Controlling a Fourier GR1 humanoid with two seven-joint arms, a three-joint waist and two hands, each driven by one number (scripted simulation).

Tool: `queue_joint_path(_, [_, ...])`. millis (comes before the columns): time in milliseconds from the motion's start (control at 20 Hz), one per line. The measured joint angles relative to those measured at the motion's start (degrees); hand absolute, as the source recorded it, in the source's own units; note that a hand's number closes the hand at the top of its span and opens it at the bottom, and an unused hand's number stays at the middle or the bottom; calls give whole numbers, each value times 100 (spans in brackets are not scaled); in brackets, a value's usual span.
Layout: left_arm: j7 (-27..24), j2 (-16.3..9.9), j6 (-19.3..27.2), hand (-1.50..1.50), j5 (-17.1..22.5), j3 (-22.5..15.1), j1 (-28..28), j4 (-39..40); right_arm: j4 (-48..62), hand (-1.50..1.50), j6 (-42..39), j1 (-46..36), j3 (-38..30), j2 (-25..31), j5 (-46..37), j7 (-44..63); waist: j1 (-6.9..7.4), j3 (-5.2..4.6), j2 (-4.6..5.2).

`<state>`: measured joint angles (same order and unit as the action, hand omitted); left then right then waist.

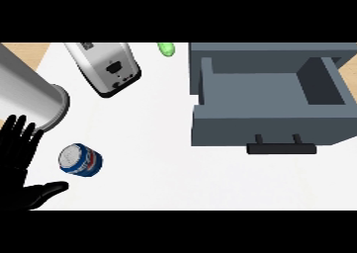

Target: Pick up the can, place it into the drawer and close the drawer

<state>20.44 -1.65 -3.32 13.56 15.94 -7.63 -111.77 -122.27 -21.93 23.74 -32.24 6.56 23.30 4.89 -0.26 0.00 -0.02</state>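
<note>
None of the three steps looks done yet, as far as you can see: the can is not picked up, not in the drawer, and the drawer is not closed.

Nearest you, at the left edge, one robot hand (13,168) shows, fingers straight and spread, thumb out toward the right, holding nothing. By its place in the view you would take it for the left one; the right robot hand does not show at all.

Just right of that hand, between its fingers and thumb but apparently apart from them, one can (80,159) sits on the white desk (159,163), blue with a silver top, slightly tilted toward you.

Well to the right and a little farther, one grey drawer (272,106) stands pulled open, with one dark handle (282,147) on its near face. Nothing is visible inside it.

Farther on the left, you have one big silver cylinder (24,86) reaching in from the corner, and beside it one silver toaster (107,66) lying at a slant.

Farthest, near the drawer's top left corner, one small green thing (166,49) peeks in; you cannot tell what it is.

Left to do, by my judgement: everything.
</note>
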Motion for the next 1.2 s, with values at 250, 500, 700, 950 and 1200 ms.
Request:
queue_joint_path(250, [-505, 25, -46, -150, -155, 39, 19, 635, -96, -150, -235, 115, -180, -106, 46, 12, -2, -1, -1])
queue_joint_path(500, [-1215, 55, -89, -150, -301, 151, -46, 1294, -126, -150, -300, 43, -250, -230, 54, 103, 5, -1, 0])
queue_joint_path(700, [-1613, -27, -84, -150, -326, 301, 103, 1906, -120, -150, -388, 7, -399, -225, 139, 195, 2, -1, 0])
queue_joint_path(950, [-2195, -78, -151, -150, -382, 431, 50, 2537, -69, -150, -529, -45, -577, -216, 213, 222, 2, -2, 0])
queue_joint_path(1200, [-2713, -154, -250, -150, -409, 491, 148, 3300, -162, -150, -704, 8, -730, -320, 318, 287, -1, -2, -1])
